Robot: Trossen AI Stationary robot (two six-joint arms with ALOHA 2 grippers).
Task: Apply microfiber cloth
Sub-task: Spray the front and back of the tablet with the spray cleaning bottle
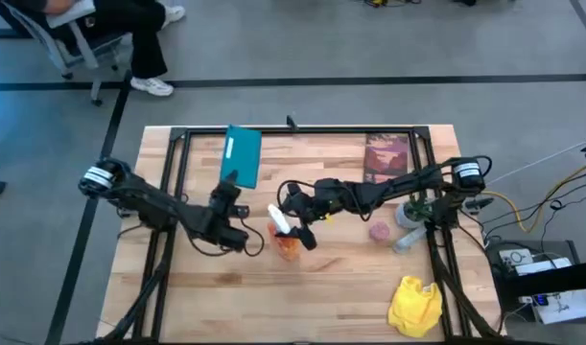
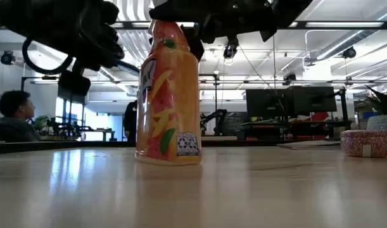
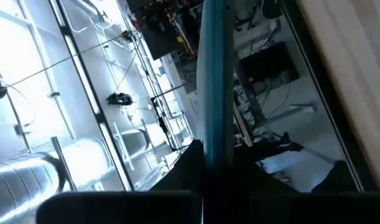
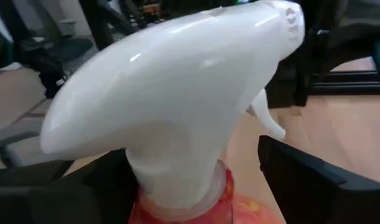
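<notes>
The yellow microfiber cloth point(image 1: 414, 305) lies crumpled on the table near its front right corner, with no gripper on it. The orange spray bottle point(image 2: 168, 95) with a white trigger head point(image 4: 177, 93) stands upright on its base at the table's middle. My right gripper point(image 1: 297, 228) is open, its fingers point(image 4: 314, 180) on either side of the bottle's neck; whether they touch it I cannot tell. My left gripper point(image 1: 227, 196) is shut on the teal-looking tablet point(image 1: 242, 156), which is left of the bottle. My left gripper pinches the tablet's near edge point(image 3: 209, 158) between its two fingers, which point toward the far edge and slant upward. The tablet shows edge-on in the left wrist view, tilted up from the table. Whether its far end rests on the wood I cannot tell.
A brown picture book point(image 1: 386, 156) lies at the far right. A pink round container point(image 1: 379, 231) and grey objects point(image 1: 408, 216) sit right of the bottle. A black frame point(image 1: 302, 129) rims the table's far side. A person sits beyond the table point(image 2: 14, 114).
</notes>
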